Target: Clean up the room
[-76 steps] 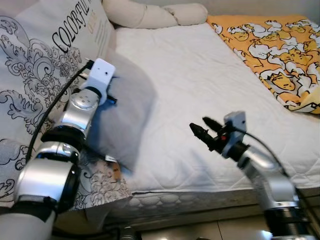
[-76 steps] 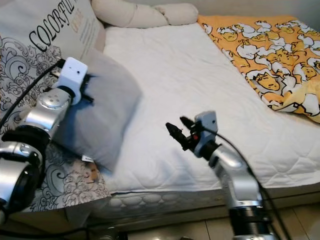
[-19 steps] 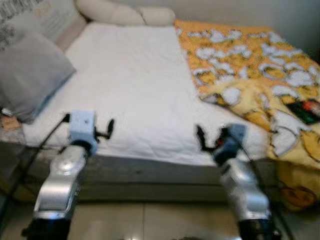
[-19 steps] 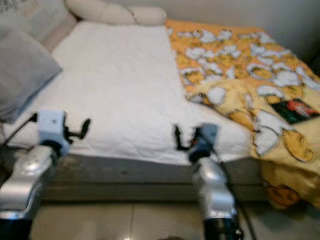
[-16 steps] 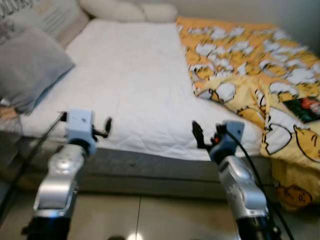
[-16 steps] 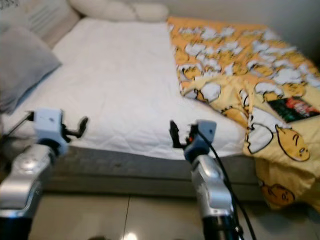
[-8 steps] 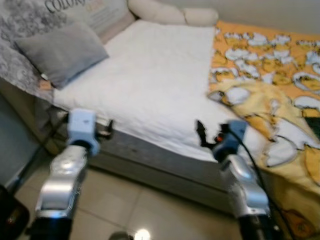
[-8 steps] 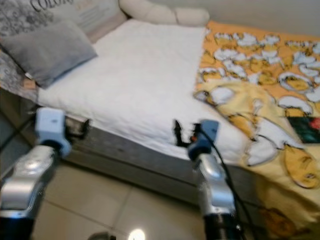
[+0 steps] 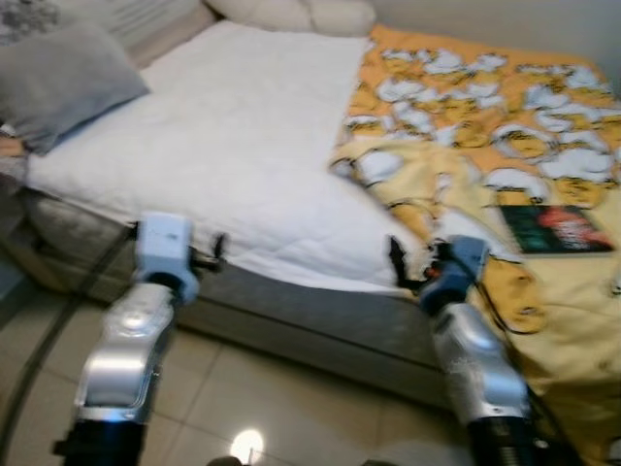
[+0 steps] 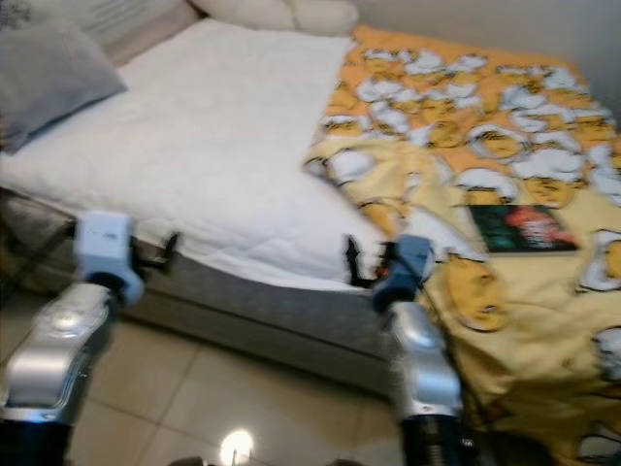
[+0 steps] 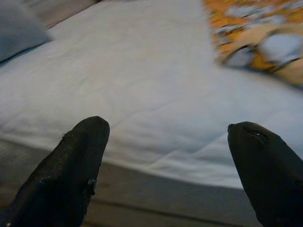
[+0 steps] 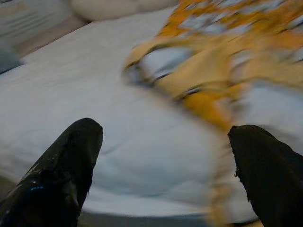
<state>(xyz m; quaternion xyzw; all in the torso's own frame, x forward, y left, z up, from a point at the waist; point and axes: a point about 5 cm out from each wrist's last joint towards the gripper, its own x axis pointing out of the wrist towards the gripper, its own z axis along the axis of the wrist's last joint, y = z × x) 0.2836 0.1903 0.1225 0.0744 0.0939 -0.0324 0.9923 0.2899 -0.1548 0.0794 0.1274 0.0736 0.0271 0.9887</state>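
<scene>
The bed (image 9: 243, 146) runs lengthwise from left to right before the robot. A yellow blanket (image 9: 466, 126) covers its right half, crumpled at the near edge, with a book (image 9: 555, 228) lying crosswise on it. A grey pillow (image 9: 58, 83) lies far left. Left gripper (image 11: 165, 156) and right gripper (image 12: 165, 161) hover spread open, empty, before the bed's edge.

A wide bed with a white quilted mattress cover (image 9: 233, 126) runs from left to right beyond the tiled floor (image 9: 291, 408). A grey square pillow (image 9: 60, 80) lies at the bed's near left corner, with cream bolster cushions (image 9: 291, 14) along the far edge. An orange-and-yellow cartoon-print blanket (image 9: 466, 116) covers the bed's right half and hangs over the near edge. A dark book (image 9: 555, 228) lies on the blanket near the right edge. The left claw (image 9: 215, 257) and right claw (image 9: 396, 260) hang before the near edge, over the floor.
</scene>
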